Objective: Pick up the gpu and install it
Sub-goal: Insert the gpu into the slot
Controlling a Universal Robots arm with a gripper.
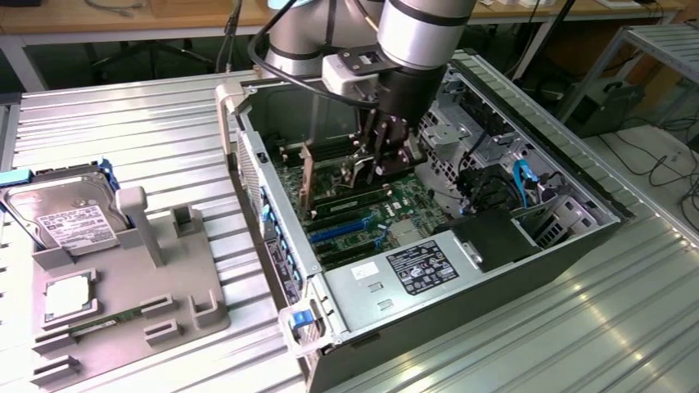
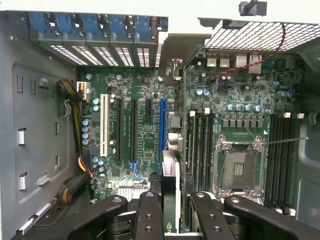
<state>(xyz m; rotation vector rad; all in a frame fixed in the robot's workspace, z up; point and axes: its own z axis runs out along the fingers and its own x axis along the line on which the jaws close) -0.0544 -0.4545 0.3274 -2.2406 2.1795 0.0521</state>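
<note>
Gripper (image 1: 377, 164): positioned inside the open computer case (image 1: 568, 184), fingers (image 2: 149, 215) pinched on the gpu (image 2: 170, 185). Gpu: held edge-on above the motherboard (image 2: 145, 145), beside the blue expansion slot (image 2: 162, 130). Hard drive (image 1: 60, 214): kept on the grey fixture (image 1: 120, 303).

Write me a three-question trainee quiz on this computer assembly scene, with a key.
1. True or false: the hand is empty.
2. Where is the hard drive? A) inside the computer B) standing in the grey tray beside the computer C) in the hand
3. Fill in: the long slot on the board nearest the graphics card is coloured ___.

Key: 1 false, since the hand grips the graphics card edge-on above the board; 2 B; 3 blue.
</note>
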